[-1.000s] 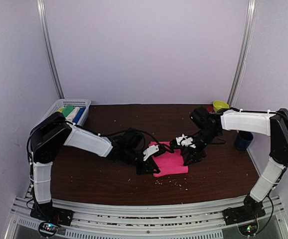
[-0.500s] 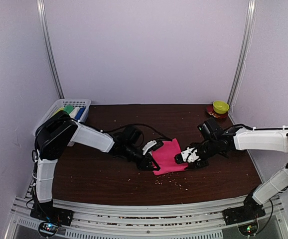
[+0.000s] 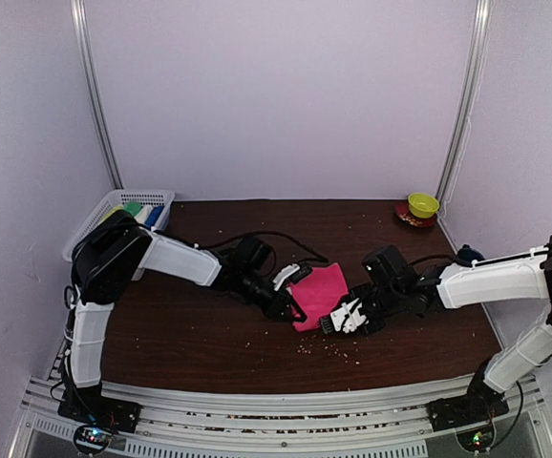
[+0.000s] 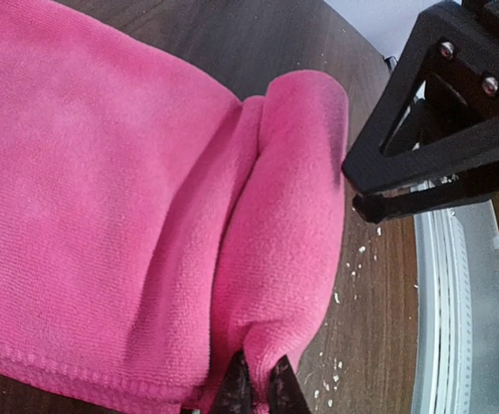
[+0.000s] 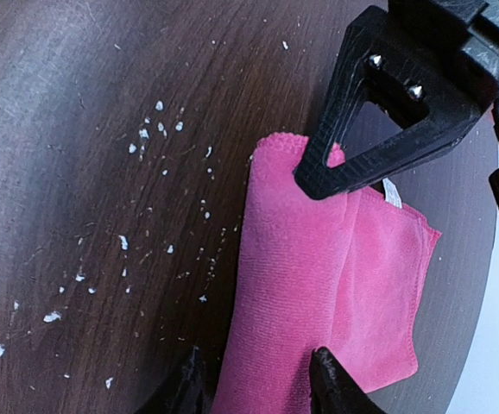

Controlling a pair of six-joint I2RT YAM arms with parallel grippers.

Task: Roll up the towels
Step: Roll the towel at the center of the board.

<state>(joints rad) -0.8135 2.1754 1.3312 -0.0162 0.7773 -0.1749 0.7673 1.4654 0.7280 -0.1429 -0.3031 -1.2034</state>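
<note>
Towel status: plain hot-pink cloth towel [image 3: 320, 291] sits mid-way across the dark brown wooden table [image 3: 190, 334], its near edge curled into a partial roll (the rest lies flat). Left gripper [image 4: 258, 390] is pinched tight on one end of the roll. Right gripper [image 5: 254, 384] straddles the opposite end, jaws apart, one finger clear of the cloth. White plastic mesh basket [image 3: 99, 215] stands far-left with folded coloured towels [image 3: 138, 215] inside.

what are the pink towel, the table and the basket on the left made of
pink towel: looks like soft microfibre or terry cloth, matte, with a fine fuzzy nap and a stitched hem.
table: dark brown wood or wood-look laminate, slight sheen, grain streaks showing.
basket: probably white plastic, judging by its open mesh wall.
</note>
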